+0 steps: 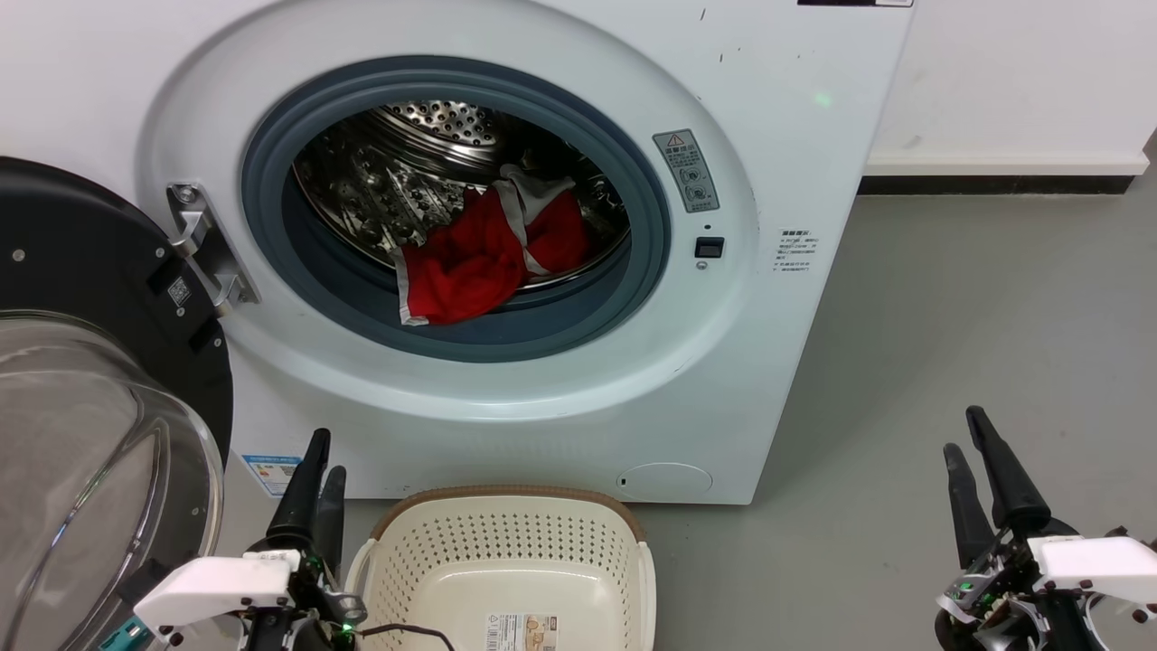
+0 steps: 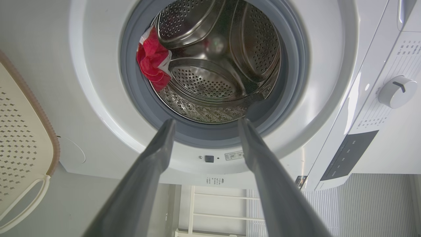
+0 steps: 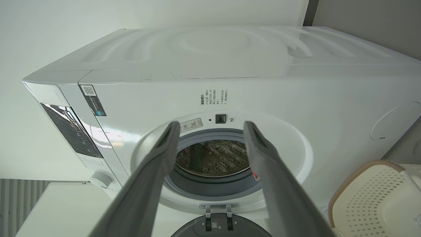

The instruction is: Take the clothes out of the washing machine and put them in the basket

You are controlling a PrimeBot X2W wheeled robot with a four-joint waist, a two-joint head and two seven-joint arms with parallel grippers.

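Left claw (image 1: 321,466): fingers wide apart, empty, touching nothing, just left of basket (image 1: 515,495). Right claw (image 1: 964,434): likewise spread, empty, above floor (image 1: 904,362). Red clothes (image 1: 470,258): heaped inside washing machine (image 1: 795,136) drum, door (image 1: 90,271) swung open.

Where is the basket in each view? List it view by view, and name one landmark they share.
Head view: the basket sits at bottom centre, in front of the washing machine.
Left wrist view: the basket is at the left edge.
Right wrist view: the basket is in the lower right corner.
Shared landmark: the black square latch slot on the machine's front.
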